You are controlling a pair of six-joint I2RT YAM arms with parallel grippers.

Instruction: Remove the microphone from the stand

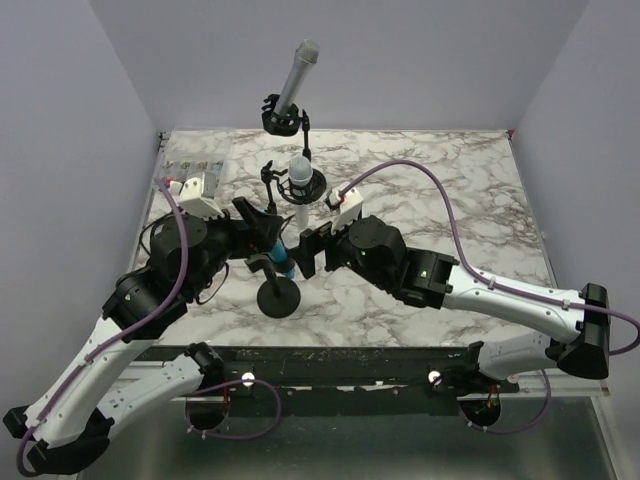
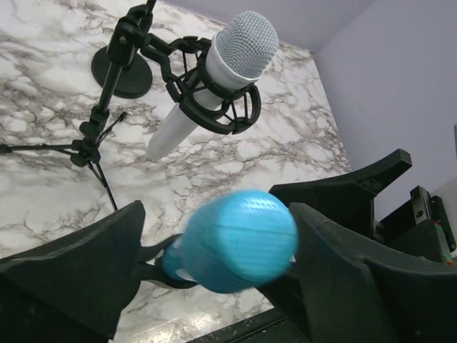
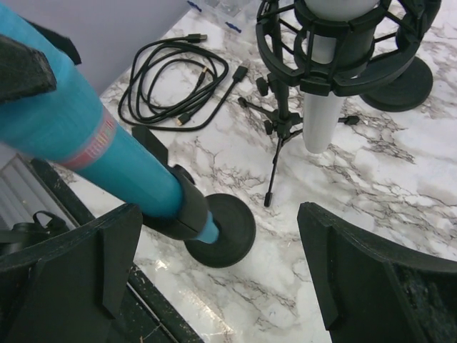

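The blue microphone sits slanted in the black clip of a short stand with a round black base near the table's front edge. Its rounded head is blurred between the fingers of my left gripper, which is open: a gap shows on the left side, and the right finger lies close against the head. My right gripper stands wide open well above the stand base, with the blue microphone's body passing just above its left finger. Nothing is in its jaws.
A white microphone hangs in a black shock mount on a small tripod behind the blue one. A grey microphone on a taller stand rises at the back. A coiled black cable lies on the marble to the left.
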